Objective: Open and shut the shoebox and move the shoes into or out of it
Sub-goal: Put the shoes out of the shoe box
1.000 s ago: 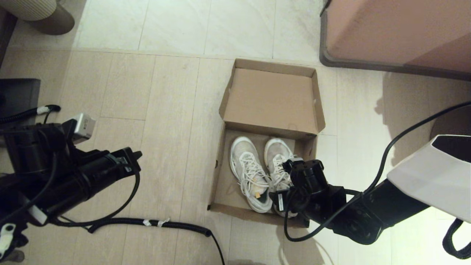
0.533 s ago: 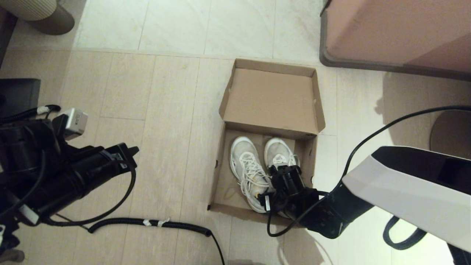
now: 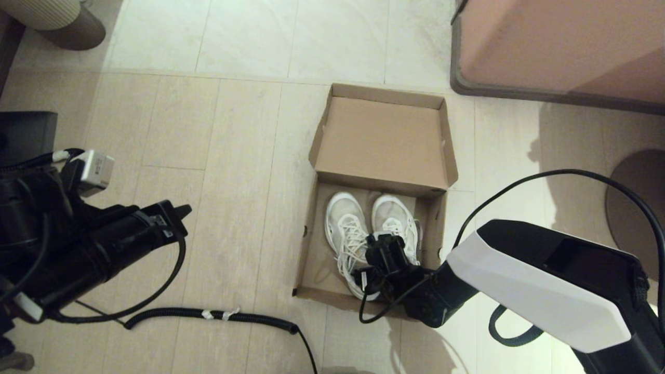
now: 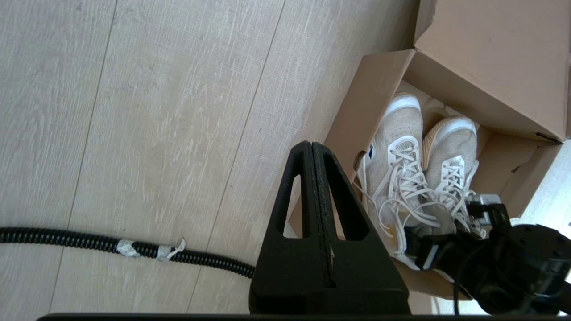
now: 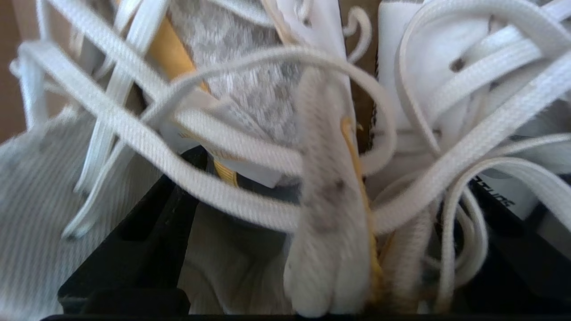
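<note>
The brown cardboard shoebox [image 3: 313,249] stands open on the floor, its lid [image 3: 384,140] leaning back. Both white lace-up shoes [image 3: 345,226] lie side by side inside, toes toward the lid. My right gripper [image 3: 381,255] is down in the box at the shoes' heel ends. In the right wrist view its black fingers [image 5: 147,227] stand wide apart, open, with the shoes' adjoining padded collars [image 5: 328,223] and loose laces between them. My left gripper [image 3: 179,213] hovers over the floor left of the box, shut on nothing [image 4: 308,147].
A black coiled cable [image 3: 228,314] with white tape crosses the floor near the box's front left corner. A pinkish-brown furniture block [image 3: 561,47] with grey base stands at the back right. A round beige object [image 3: 57,21] sits at the back left.
My right arm has swung left and lowered the gripper into the box onto the shoes' heel openings. The left arm has drifted slightly left. The shoes and box have not moved.
</note>
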Controlling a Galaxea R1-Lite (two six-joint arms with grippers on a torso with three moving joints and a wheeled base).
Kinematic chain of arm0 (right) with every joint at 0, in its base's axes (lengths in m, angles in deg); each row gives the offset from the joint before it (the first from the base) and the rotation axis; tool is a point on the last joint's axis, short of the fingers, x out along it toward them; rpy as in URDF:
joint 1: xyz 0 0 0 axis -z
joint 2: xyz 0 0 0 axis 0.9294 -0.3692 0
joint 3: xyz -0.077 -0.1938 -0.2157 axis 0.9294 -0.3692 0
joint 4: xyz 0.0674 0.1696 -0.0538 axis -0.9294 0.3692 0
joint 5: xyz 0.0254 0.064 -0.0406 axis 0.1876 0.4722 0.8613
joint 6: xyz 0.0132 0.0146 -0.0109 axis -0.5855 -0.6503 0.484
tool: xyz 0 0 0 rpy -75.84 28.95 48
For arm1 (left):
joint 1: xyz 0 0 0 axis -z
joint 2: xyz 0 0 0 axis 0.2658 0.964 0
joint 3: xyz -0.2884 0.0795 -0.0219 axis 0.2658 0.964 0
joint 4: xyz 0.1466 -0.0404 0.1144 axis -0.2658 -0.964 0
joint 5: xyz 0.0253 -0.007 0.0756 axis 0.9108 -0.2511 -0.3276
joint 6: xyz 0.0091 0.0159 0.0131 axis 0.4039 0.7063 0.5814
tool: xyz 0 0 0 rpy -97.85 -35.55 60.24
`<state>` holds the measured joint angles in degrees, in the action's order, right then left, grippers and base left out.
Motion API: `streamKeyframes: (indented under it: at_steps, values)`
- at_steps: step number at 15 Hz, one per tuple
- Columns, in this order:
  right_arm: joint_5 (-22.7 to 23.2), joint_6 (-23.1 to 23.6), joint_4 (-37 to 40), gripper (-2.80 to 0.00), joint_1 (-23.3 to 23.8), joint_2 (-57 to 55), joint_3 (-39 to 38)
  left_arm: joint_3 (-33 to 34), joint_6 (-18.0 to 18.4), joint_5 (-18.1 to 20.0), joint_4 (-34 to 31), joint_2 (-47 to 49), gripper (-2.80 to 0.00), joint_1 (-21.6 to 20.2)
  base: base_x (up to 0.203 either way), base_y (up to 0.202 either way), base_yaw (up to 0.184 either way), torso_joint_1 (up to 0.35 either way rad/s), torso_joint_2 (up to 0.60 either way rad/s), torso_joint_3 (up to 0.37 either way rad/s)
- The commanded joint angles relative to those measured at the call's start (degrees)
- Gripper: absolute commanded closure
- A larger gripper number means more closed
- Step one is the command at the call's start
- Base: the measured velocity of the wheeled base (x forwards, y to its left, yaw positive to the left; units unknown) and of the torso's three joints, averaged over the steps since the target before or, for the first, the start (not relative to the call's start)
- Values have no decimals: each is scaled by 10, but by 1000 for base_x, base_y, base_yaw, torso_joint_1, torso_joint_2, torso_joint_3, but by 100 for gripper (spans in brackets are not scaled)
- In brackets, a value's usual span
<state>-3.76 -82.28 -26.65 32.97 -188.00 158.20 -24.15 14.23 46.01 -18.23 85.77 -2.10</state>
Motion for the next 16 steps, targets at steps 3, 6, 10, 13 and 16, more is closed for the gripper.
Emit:
streamKeyframes:
  at_steps: [3,6,10,13,16]
  values:
    - [-5,-2,-5,0,2,-26,8,4,-2,-1,2,-3,0,0,0,0,0,0,0,0]
    - [-9,-1,-5,0,6,-23,10,8,-2,-1,2,-6,0,0,0,0,0,0,0,0]
    - [-5,-2,15,0,10,43,-21,10,-3,-2,2,-23,0,0,0,0,0,0,0,0]
    - [35,-20,74,0,10,125,-50,9,-4,-2,2,-40,0,0,0,0,0,0,0,0]
    - [115,-71,172,0,10,213,-61,6,-14,-1,2,-49,0,-2,0,0,0,0,0,0]
